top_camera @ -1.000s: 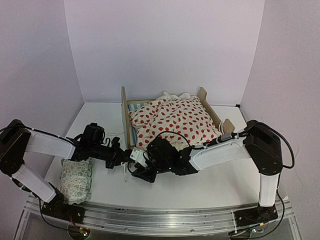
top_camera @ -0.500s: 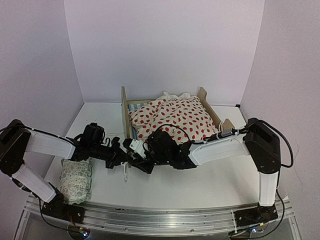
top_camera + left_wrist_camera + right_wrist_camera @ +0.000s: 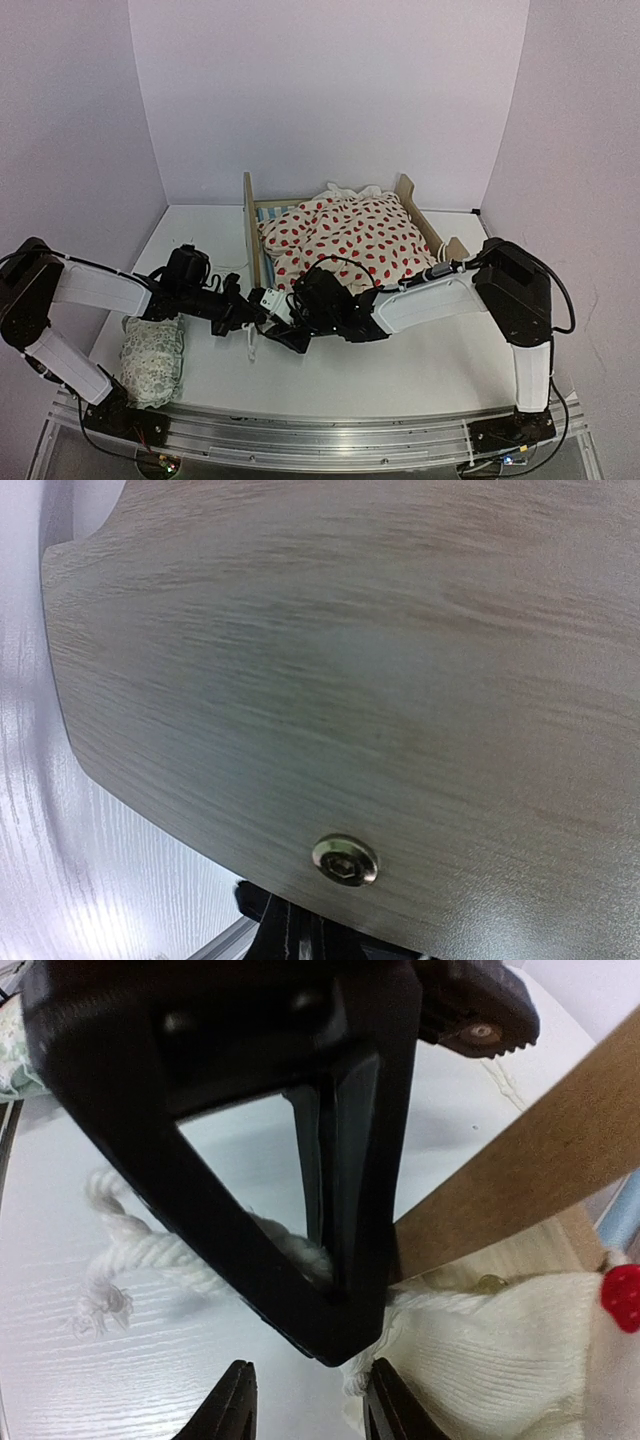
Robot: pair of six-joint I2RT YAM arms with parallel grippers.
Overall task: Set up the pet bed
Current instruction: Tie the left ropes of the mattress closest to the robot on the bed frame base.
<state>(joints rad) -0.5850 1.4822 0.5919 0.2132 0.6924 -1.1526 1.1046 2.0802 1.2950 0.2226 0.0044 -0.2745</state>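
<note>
I read L gripper [image 3: 243,318] pressed shut on white twisted rope at light plywood pet bed [image 3: 249,225] corner; R gripper [image 3: 312,1405] spread, nearing white twisted rope [image 3: 150,1250].

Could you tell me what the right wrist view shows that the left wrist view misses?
Only the right wrist: the open right gripper, a white twisted rope, and the cream blanket with a red dot. Only the left wrist: a silver hex-socket bolt head. Both: the light plywood pet bed frame, the black left gripper and the white table.
</note>
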